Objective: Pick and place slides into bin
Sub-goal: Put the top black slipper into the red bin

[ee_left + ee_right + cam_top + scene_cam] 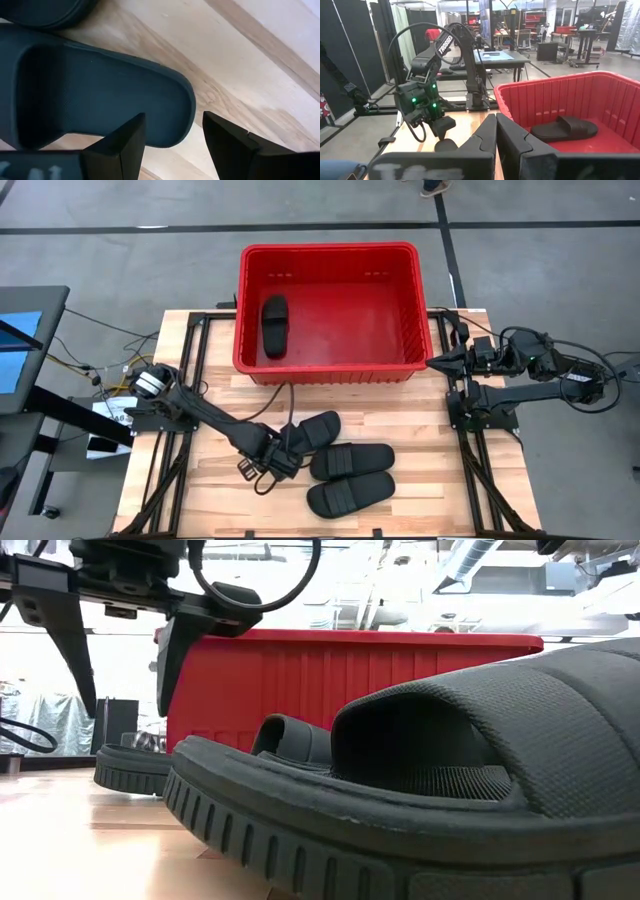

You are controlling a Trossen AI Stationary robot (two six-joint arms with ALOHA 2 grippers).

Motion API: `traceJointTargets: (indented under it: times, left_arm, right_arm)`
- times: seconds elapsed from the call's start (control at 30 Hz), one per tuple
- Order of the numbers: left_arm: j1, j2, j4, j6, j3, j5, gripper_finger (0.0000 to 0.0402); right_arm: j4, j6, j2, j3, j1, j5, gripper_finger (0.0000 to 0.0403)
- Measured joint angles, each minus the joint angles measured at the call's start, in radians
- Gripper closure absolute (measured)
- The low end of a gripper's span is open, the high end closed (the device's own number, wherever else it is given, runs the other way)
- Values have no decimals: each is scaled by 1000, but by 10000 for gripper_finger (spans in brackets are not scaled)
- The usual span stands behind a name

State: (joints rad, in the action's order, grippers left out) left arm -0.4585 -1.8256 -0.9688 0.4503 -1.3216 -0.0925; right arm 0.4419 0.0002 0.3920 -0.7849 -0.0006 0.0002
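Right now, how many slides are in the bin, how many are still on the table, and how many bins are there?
Slides in the bin: 1
Slides on the table: 3
Bins: 1
Total: 5 things, 4 slides and 1 bin. The open left gripper sits at the slide nearest the bin.

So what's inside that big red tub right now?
One black slide lies on the floor of the red bin, near its left wall. The rest of the floor shows bare from above; nothing in there is covered.
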Motion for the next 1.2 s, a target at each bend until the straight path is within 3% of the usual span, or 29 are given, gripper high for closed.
traceJointTargets:
  times: [1.2]
  left_arm:
    - [16, -8, 71, 8, 67, 88, 214]
  right_arm:
    - [0, 0, 0, 0, 0, 0, 403]
